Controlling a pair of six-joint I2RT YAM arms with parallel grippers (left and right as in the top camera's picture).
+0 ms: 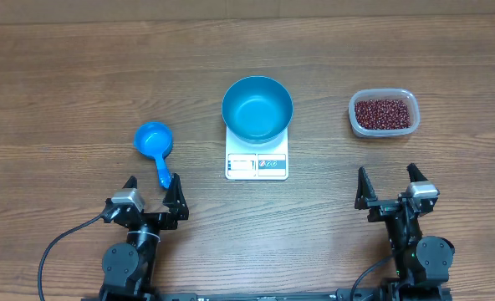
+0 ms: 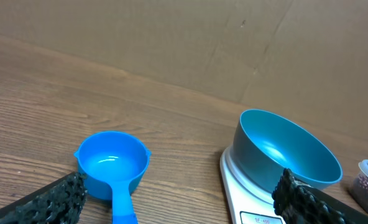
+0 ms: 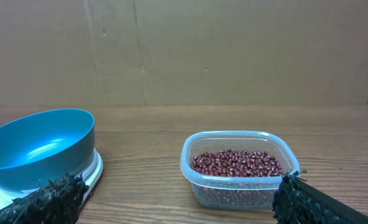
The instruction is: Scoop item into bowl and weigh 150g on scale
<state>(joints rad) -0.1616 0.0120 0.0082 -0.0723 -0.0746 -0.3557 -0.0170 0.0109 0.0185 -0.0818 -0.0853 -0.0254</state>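
Beans [image 1: 385, 114]: all of them lie in the clear tub [image 1: 353, 115] at the far right of the table [image 1: 80, 75], a loose red-brown heap across its floor. In your right wrist view the tub stands straight ahead, framed by the two fingers, with bare wood in front of it.

Your right gripper [image 1: 388, 180]: jaws spread wide, nothing between them. It sits at the near edge. The tub and beans are ahead of it and apart.

Your left gripper [image 1: 152, 186]: jaws wide as well, gripping nothing. The beans are well apart from it, on the other side of the bowl and scale.

Blue scoop [image 1: 153, 139]: it lies flat just ahead of the left gripper, cup away from you and handle pointing back at you. Seen from overhead, the handle's end reaches the gap between the fingers, nearer the right-hand one. The fingers are well above it, not touching.

Bowl [image 1: 257, 107]: upright on the scale [image 1: 257, 165] at mid-table, over the far part of the platform. The display and button edge faces you, and the display is too small to read.

Contents: the bowl's inside shows only bare blue, and so does the scoop's cup.
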